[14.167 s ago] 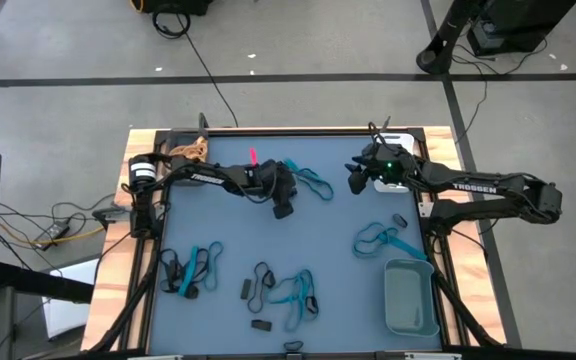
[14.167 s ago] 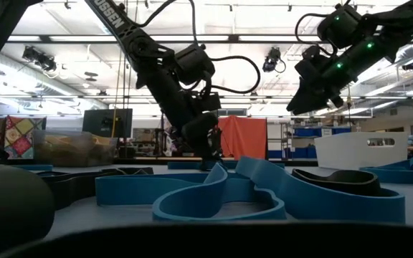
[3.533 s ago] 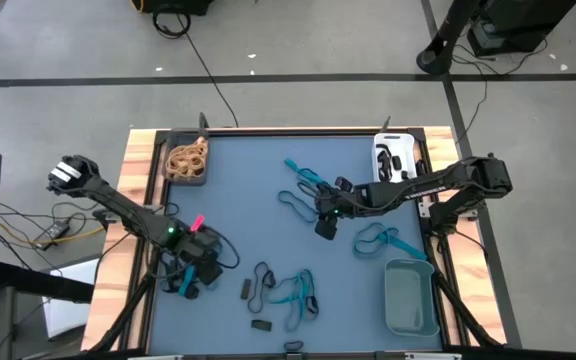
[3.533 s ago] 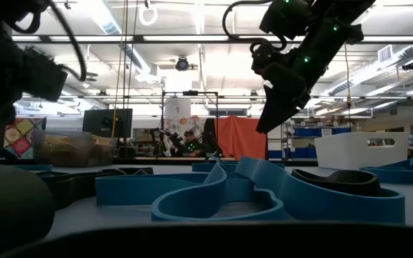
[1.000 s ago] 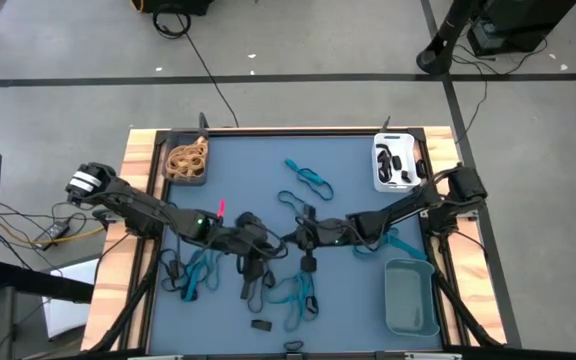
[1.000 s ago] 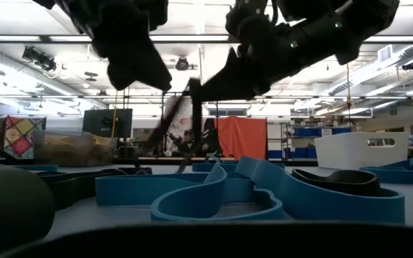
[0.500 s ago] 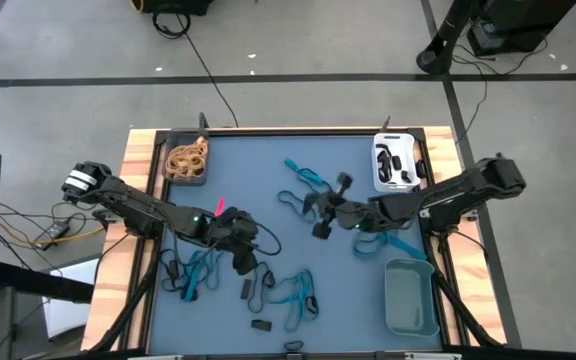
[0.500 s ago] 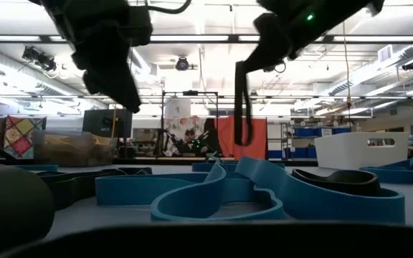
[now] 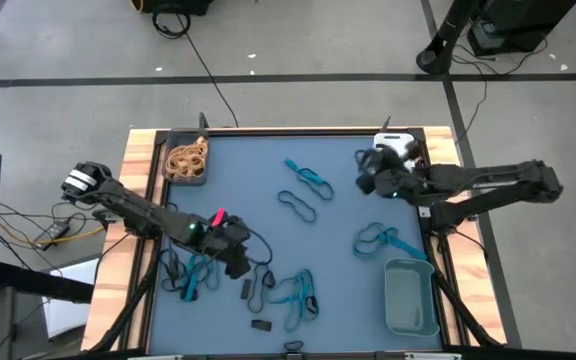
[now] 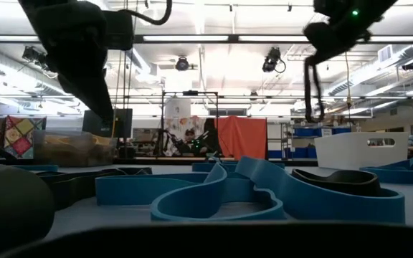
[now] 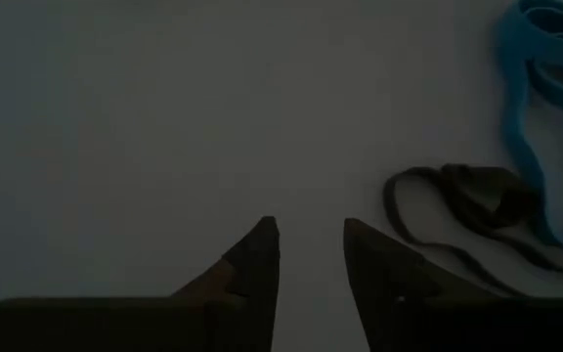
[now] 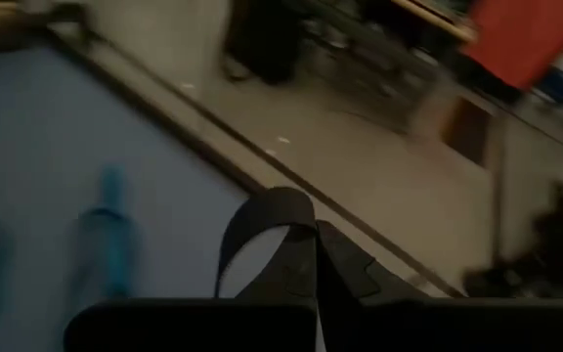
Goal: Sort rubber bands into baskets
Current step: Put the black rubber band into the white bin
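- Half a second back my right gripper (image 9: 366, 183) sat over the mat's middle with a black band (image 10: 307, 84) dangling; now I see it far right, just beside the white basket (image 9: 392, 163), fingers clenched on that same loop, which hangs below it in the low view and curls off the fingertips in the right wrist view.
- My left gripper (image 9: 238, 262) has slid a little toward the near left since then; its fingers (image 11: 255, 264) stand apart over bare mat, grasping nothing, with a dark band (image 11: 462, 196) and a teal band (image 11: 531, 88) just beside them.
- Near right: the grey-teal basket (image 9: 409, 297); I see nothing in it.
- Near middle: a tangle of teal and black bands (image 9: 286, 291) lies loose on the blue mat (image 9: 268, 150), two small black ones nearer still.
- Near left: more teal and black bands (image 9: 190, 275) beside the left arm.
- Right, just beyond the grey-teal basket: a teal clump (image 9: 380, 241).
- Mid to far centre: a dark loop (image 9: 297, 205) and a teal one (image 9: 307, 178).
- Far right: the white basket holds black bands.
- Far left: the dark basket (image 9: 186, 160) holds a heap of tan bands (image 9: 186, 157).
- I can read no lettering on the arms or baskets now.
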